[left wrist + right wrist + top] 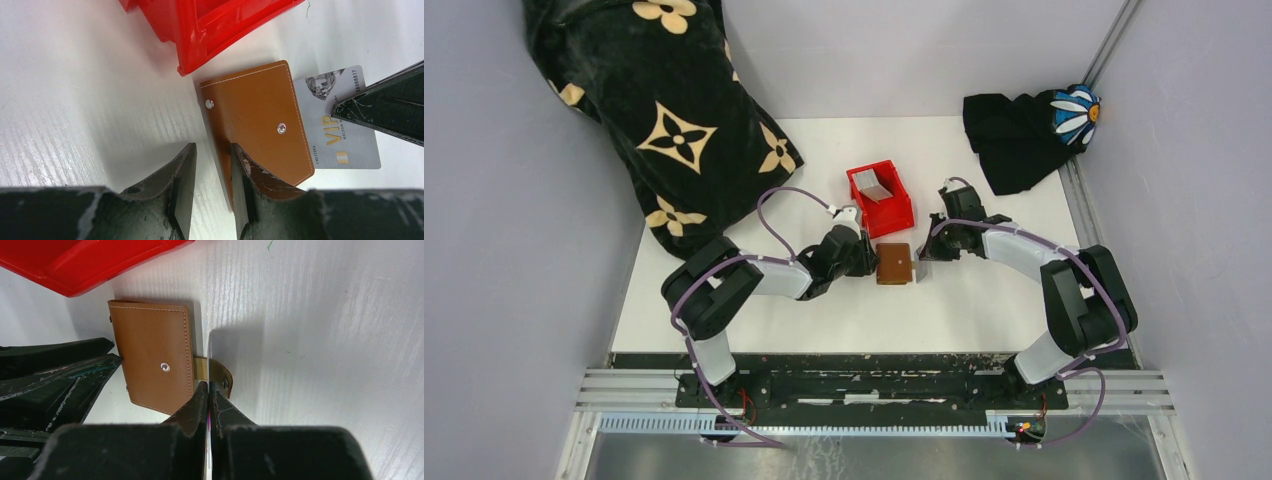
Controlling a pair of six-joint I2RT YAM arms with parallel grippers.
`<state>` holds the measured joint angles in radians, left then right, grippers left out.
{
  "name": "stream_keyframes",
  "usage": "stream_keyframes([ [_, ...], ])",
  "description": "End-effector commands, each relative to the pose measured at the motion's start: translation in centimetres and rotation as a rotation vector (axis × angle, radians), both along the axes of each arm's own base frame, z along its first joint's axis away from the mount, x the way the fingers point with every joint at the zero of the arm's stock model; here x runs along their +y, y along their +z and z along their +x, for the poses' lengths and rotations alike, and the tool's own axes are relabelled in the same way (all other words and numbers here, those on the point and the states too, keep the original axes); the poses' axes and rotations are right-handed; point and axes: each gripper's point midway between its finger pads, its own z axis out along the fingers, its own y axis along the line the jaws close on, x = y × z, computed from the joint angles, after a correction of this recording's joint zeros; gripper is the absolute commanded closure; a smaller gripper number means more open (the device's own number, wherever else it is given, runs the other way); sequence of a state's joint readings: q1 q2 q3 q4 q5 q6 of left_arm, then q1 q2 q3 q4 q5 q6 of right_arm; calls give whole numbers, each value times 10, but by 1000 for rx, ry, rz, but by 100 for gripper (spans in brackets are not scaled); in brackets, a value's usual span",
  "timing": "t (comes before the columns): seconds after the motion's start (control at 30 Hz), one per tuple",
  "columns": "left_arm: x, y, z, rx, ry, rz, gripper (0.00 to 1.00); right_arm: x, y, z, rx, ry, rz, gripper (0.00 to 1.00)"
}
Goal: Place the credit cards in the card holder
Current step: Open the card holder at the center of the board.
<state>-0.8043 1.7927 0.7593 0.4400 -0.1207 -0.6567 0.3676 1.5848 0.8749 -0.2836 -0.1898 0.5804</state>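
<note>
As seen from the top, got wallet (894, 263) flat near worktop middle, a bit toward the near edge, just beside near corner of red bin (894, 212). More cards (874, 185) leaning inside bin.

Left gripper (212, 146) low at wallet's side facing the left edge of worktop. Fingers (182, 180) part-open, clear gap between them. Wallet's edge runs into that gap, one finger over the leather (can't tell contact or clamp).

Right gripper (208, 385) at wallet's opposite side, fingers fully together, pinching card (345, 145) by one end. Card silver-grey, "VIP" printed, one edge butted against wallet's edge. Edge-on in right wrist view, face showing in left wrist view (upright or tilted, can't tell which). Can't tell whether any of it sits inside wallet.

Snap tab (220, 371) undone, sticking out from wallet on the card side, just beside card.

Elsewhere: black flower-print bag (674, 130) over far-left corner, black cloth with daisy patch (1024, 135) at far-right corner, both well apart from wallet.
</note>
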Motion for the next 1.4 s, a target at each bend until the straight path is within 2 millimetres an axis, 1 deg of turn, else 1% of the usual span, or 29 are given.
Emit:
stream_keyframes([
  [0.0, 20, -33, -18, 58, -21, 122, 61, 8, 13, 6, -45, 1, 65, 99],
  [0.17, 22, -27, -17, 39, 1, 95, 62, 9, 13, 8, -54, -4, 85, 99],
  [0.33, 24, -27, -18, 39, 17, 84, 68, 11, 13, 8, -57, 0, 102, 99],
  [0.43, 27, -24, -17, 29, 36, 79, 71, 11, 13, 9, -62, 1, 107, 99],
  [0.6, 35, -18, -16, 8, 68, 79, 73, 13, 17, 11, -75, 2, 119, 99],
  [1.1, 29, -35, -21, 50, 31, 91, 77, 19, 26, 13, -102, 8, 163, 99],
  [1.37, 25, -42, -24, 70, 5, 87, 79, 24, 21, 13, -93, 11, 189, 99],
])
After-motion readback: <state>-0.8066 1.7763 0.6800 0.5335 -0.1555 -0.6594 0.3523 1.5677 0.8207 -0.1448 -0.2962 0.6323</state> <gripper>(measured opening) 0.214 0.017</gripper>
